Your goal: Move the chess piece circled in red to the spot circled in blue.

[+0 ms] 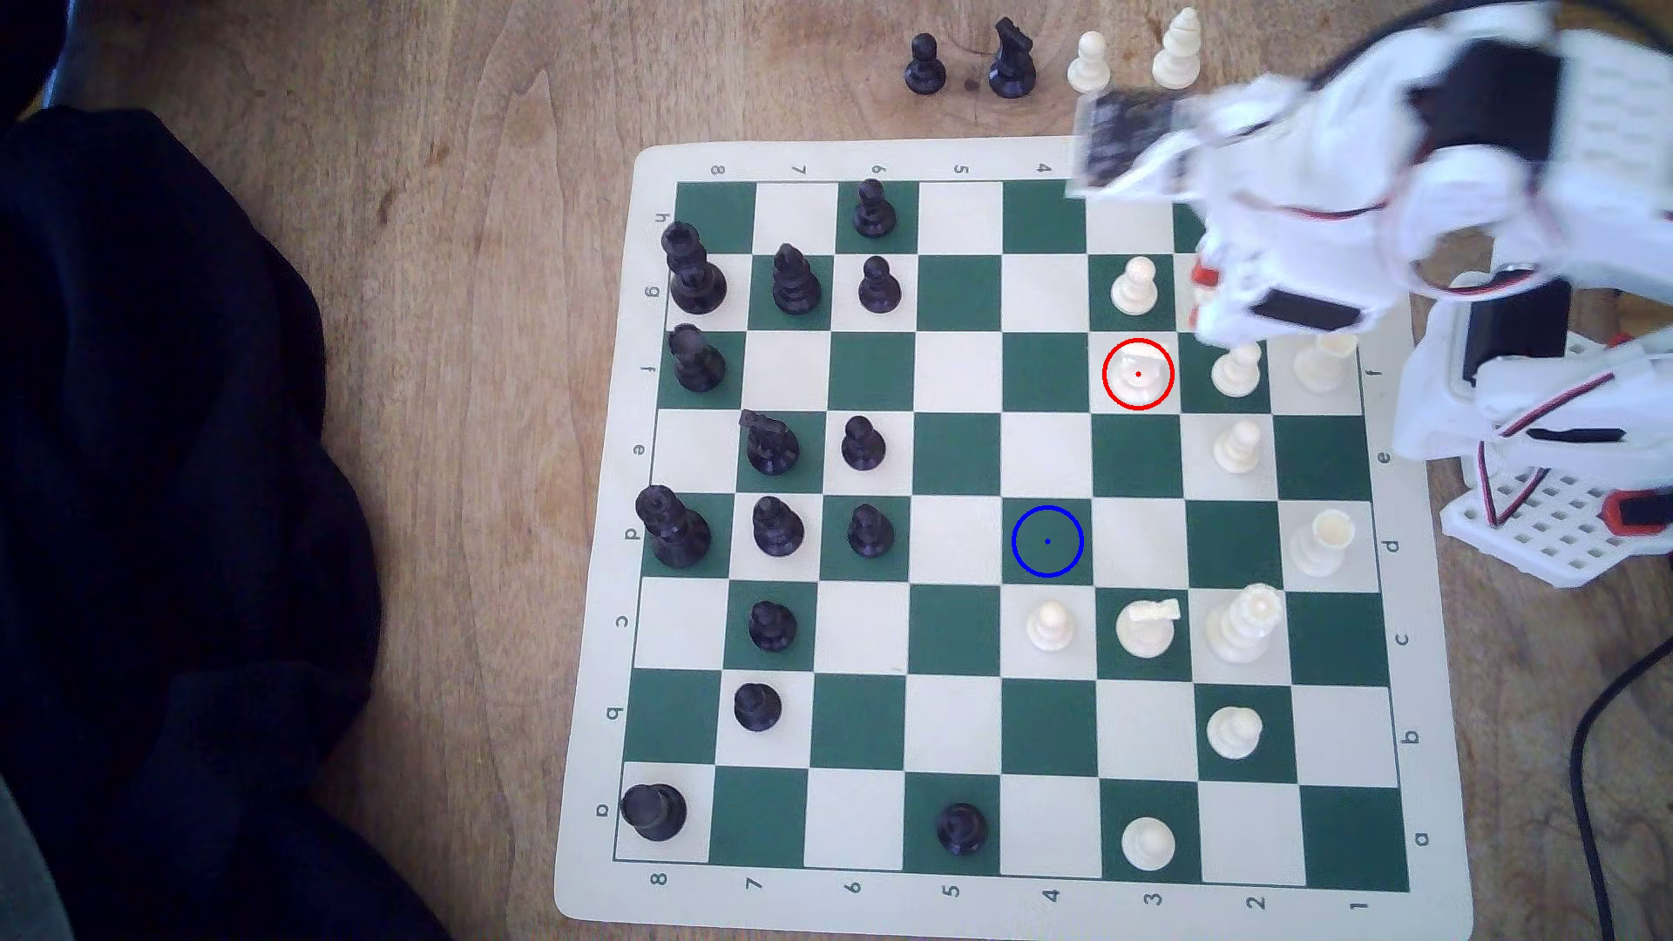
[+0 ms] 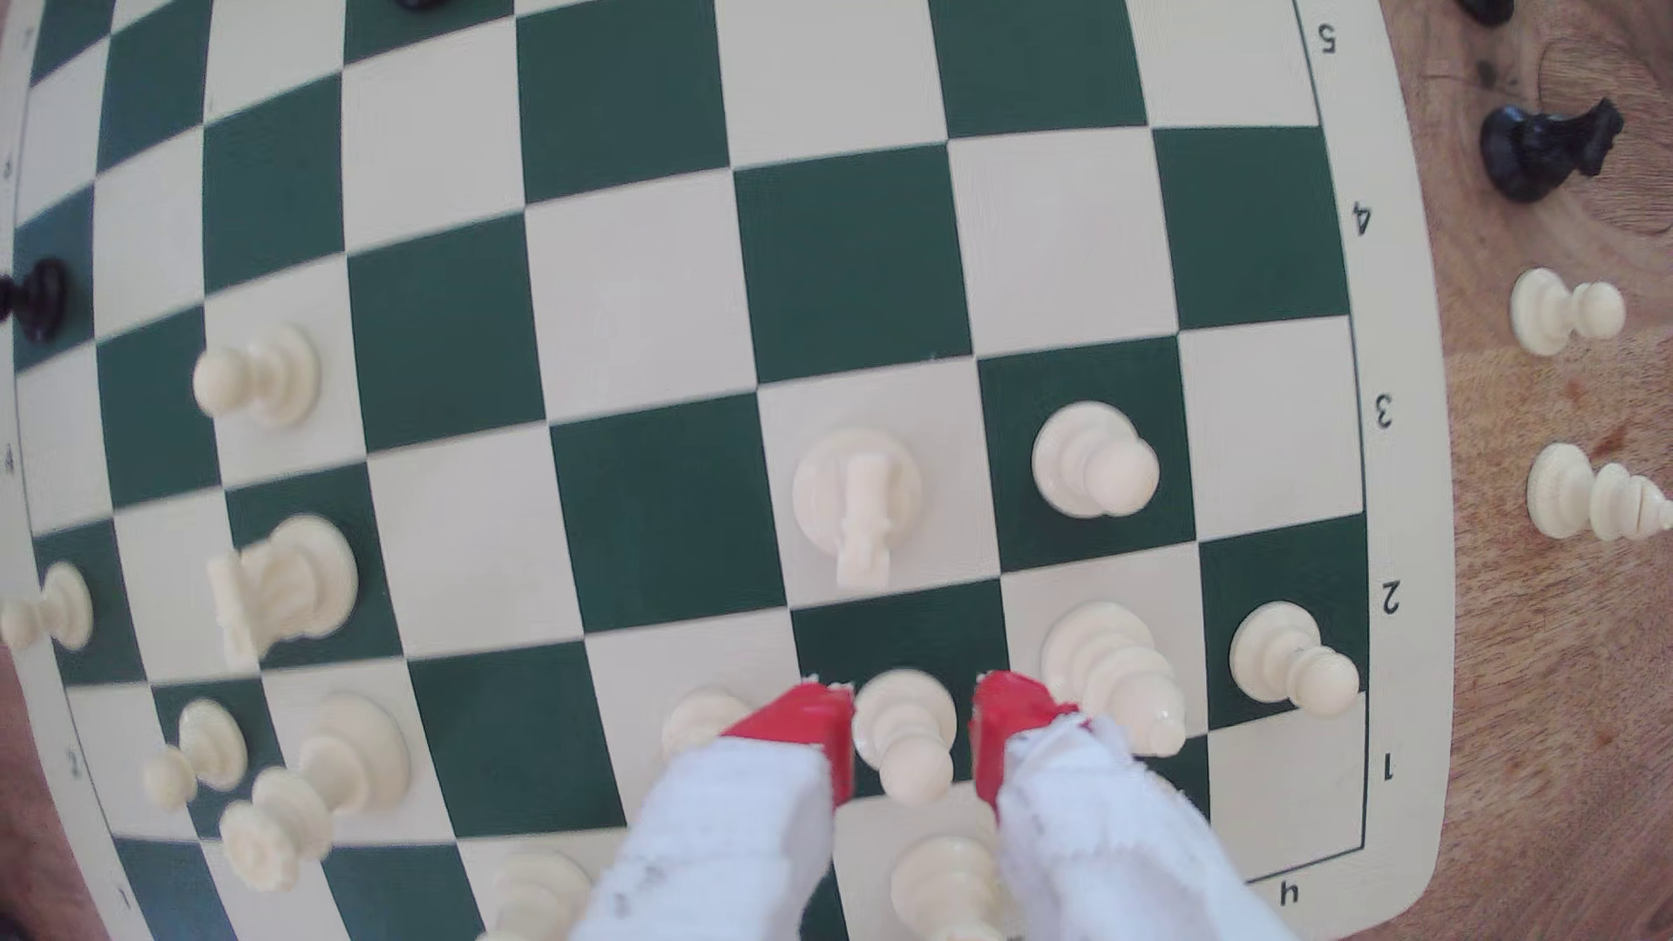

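The fingers [image 2: 914,737] stand parted and hold nothing; a cream pawn [image 2: 905,737] shows between them from above. Just ahead of the tips stands the cream knight [image 2: 855,502], round-based with a blocky head, on its red-ringed cream square. The blue-ringed green square [image 1: 1047,541] lies farther out, unoccupied.

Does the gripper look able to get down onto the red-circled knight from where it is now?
Probably yes. The open gripper is above the board beside the knight, whose top is uncovered; neighbouring pawns stand a square away.
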`<state>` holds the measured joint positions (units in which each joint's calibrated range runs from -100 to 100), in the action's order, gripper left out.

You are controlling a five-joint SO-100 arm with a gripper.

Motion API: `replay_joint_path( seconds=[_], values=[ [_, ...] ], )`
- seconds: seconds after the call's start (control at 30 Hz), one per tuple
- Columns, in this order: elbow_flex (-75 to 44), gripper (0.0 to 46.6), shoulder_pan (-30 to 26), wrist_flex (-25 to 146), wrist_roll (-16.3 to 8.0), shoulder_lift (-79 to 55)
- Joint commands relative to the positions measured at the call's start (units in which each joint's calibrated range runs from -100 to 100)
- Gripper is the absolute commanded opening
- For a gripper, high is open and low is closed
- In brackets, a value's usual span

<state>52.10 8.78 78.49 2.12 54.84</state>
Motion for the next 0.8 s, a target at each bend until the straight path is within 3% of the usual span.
replay_joint_path(
  seconds=[0.0, 0.3, 0.77],
  values=[
    [-4.4, 7.6, -0.8, -4.4, -2.2, -5.1],
    [-2.8, 7.7, -2.7, -6.2, -3.0, -7.9],
    [4.3, 11.8, 0.3, -12.6, -1.4, -11.9]
  ],
)
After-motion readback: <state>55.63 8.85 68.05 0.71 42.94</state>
